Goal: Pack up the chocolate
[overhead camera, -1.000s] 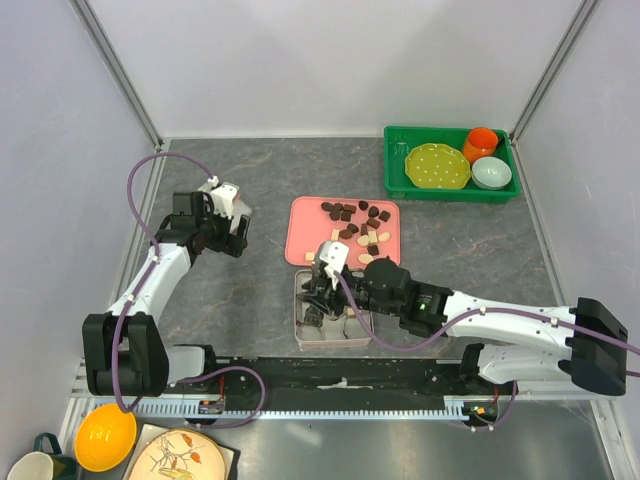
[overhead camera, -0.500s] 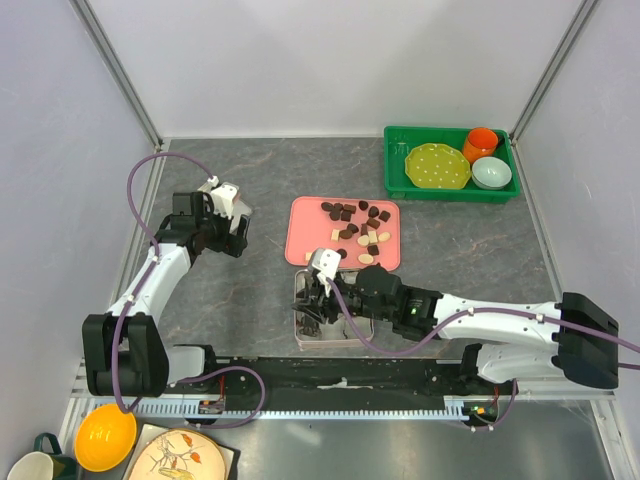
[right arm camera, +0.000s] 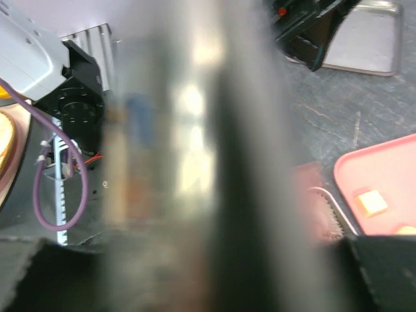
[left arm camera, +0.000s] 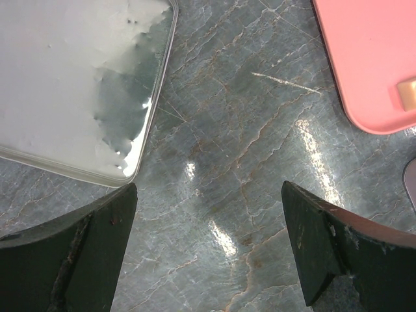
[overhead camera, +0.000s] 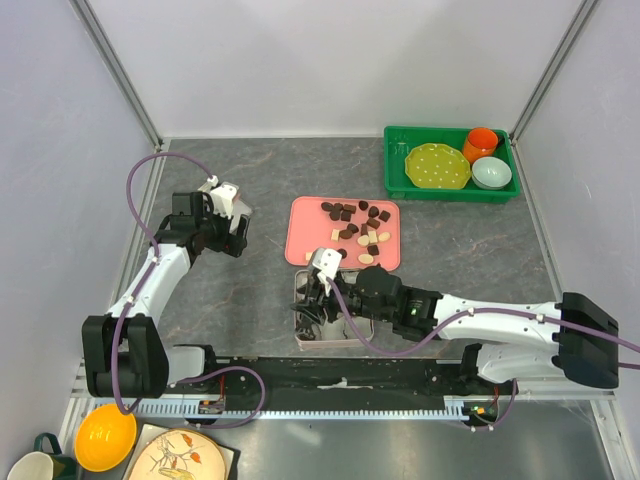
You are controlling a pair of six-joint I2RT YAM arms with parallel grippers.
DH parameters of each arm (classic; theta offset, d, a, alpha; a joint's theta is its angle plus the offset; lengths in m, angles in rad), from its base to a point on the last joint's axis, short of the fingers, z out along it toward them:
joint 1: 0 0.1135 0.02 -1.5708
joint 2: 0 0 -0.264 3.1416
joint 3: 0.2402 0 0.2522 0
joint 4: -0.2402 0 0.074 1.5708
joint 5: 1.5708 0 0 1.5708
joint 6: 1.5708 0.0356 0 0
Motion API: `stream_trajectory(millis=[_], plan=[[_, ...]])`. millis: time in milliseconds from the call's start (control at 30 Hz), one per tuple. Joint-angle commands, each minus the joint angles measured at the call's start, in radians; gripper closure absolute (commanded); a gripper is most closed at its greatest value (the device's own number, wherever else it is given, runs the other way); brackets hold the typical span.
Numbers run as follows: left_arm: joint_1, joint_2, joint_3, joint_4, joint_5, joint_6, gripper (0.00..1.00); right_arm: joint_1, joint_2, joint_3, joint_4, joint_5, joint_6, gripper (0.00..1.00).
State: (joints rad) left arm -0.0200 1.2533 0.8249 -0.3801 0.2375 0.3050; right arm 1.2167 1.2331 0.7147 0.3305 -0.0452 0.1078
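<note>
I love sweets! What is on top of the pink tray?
Dark brown and cream chocolate pieces lie on the far and right parts of the pink tray; its left is bare but for a cream piece near the close edge. The right arm covers a bit of its near edge.

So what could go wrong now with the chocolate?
The right end effector hangs well above the metal tin, so it is unlikely to nudge or tip the tin. But its arm passes close by the near edge of the pink tray, so moving could knock chocolate off it.
</note>
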Motion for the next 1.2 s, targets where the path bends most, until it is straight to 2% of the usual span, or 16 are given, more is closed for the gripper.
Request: stream_trajectory(millis=[0, 133, 233, 400, 600, 867, 967, 1067, 1167], plan=[[-0.005, -0.031, 0.02, 0.01, 0.002, 0.028, 0.01, 0.007, -0.063, 0.034, 0.021, 0.103, -0.054, 0.55], [-0.005, -0.032, 0.022, 0.012, 0.005, 0.023, 0.01, -0.003, -0.08, 0.077, 0.008, 0.207, -0.146, 0.65], [-0.005, -0.037, 0.022, 0.009, 0.005, 0.025, 0.01, -0.052, -0.069, 0.117, 0.012, 0.211, -0.19, 0.69], [-0.005, -0.041, 0.022, 0.007, 0.002, 0.023, 0.01, -0.192, -0.018, 0.166, 0.068, 0.196, -0.217, 0.72], [-0.005, -0.041, 0.019, 0.006, -0.004, 0.023, 0.01, -0.344, 0.123, 0.207, 0.189, 0.154, -0.206, 0.75], [-0.005, -0.035, 0.014, 0.012, -0.009, 0.031, 0.01, -0.476, 0.337, 0.293, 0.274, 0.122, -0.18, 0.7], [-0.005, -0.032, 0.013, 0.017, -0.006, 0.031, 0.01, -0.513, 0.402, 0.328, 0.278, 0.102, -0.162, 0.66], [-0.005, -0.029, 0.011, 0.021, -0.01, 0.032, 0.01, -0.529, 0.454, 0.351, 0.28, 0.085, -0.149, 0.58], [-0.005, -0.028, 0.011, 0.021, -0.017, 0.037, 0.01, -0.534, 0.485, 0.358, 0.291, 0.081, -0.14, 0.55]])
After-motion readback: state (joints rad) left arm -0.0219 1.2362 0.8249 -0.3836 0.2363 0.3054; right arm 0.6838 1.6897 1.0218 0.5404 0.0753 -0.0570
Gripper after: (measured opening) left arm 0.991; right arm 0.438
